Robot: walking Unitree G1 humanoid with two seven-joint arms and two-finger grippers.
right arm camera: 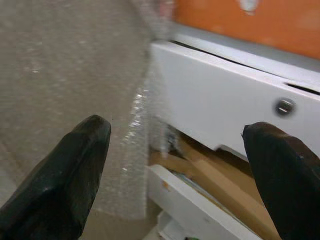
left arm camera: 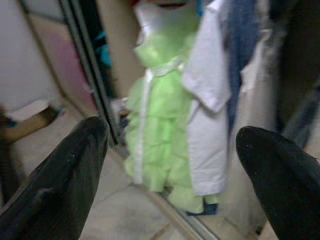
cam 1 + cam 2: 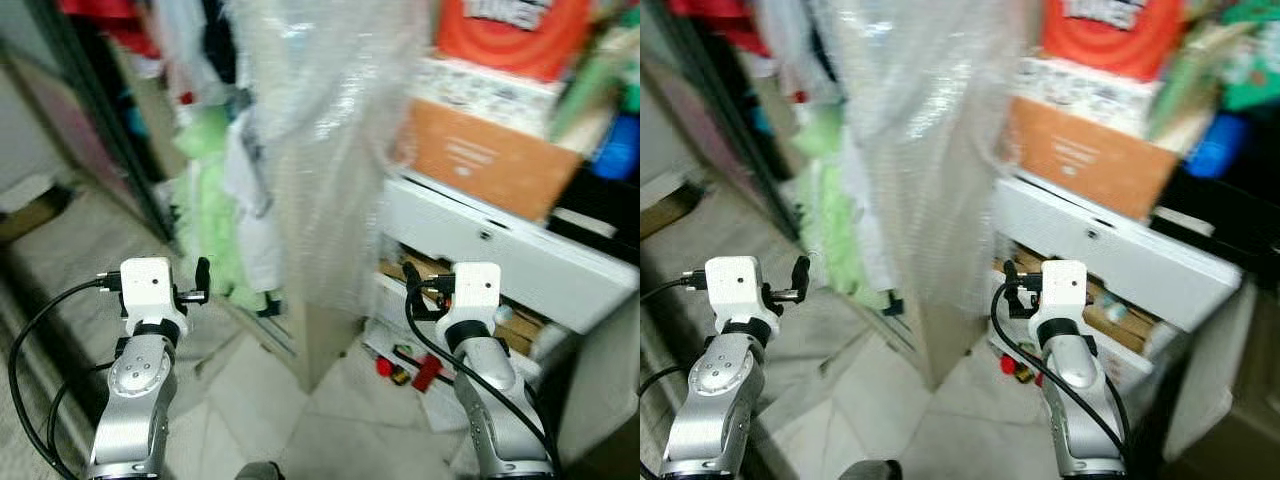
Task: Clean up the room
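Both grippers, left (image 3: 203,278) and right (image 3: 410,283), are held forward with jaws spread and empty, while red clutter (image 3: 412,368) is left on the floor beneath the white drawer unit (image 3: 480,235); tidying is judged barely begun.

A tall wrapped panel (image 3: 335,150) is standing in the middle. Clothes (image 3: 225,210) are hanging to its left, inside a closet. A drawer unit (image 3: 500,250) is sitting to its right, with boxes (image 3: 490,150) on top. Small things (image 3: 410,368) are lying on the floor (image 3: 300,410) before the drawers.
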